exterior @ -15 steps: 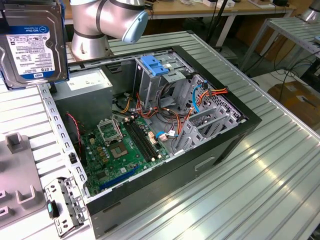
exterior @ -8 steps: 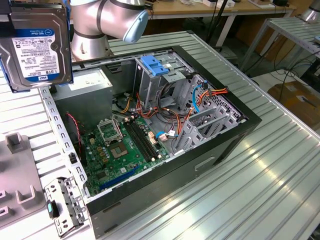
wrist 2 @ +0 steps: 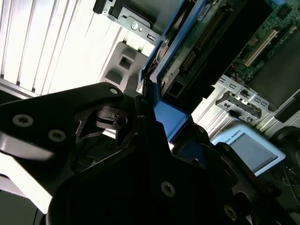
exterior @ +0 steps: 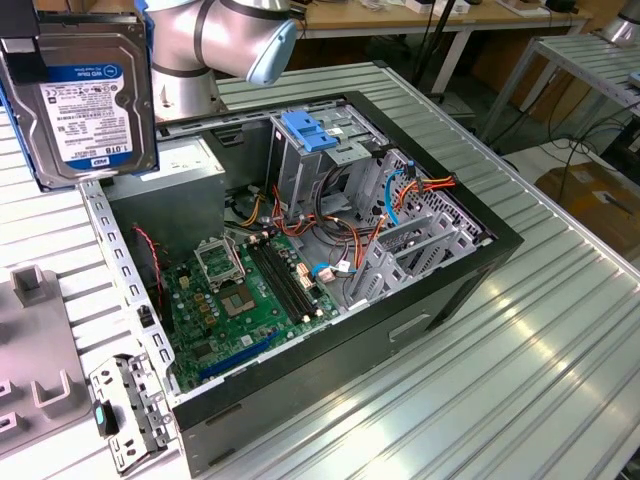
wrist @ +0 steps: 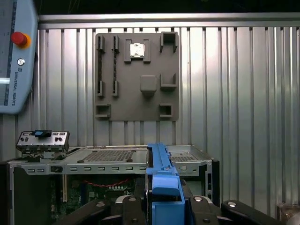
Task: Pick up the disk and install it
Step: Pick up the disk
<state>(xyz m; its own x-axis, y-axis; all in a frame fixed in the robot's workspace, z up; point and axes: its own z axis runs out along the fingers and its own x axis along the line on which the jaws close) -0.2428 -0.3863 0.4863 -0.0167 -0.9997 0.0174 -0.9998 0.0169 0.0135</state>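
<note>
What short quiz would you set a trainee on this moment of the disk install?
1. What is the gripper holding?
2. The bracket along the edges of the disk is: A red, B blue, C green.
3. True or false: the disk already sits inside the computer case.
Key: 1 the disk; 2 B; 3 false, it is held up in the air, not seated in the computer case.
</note>
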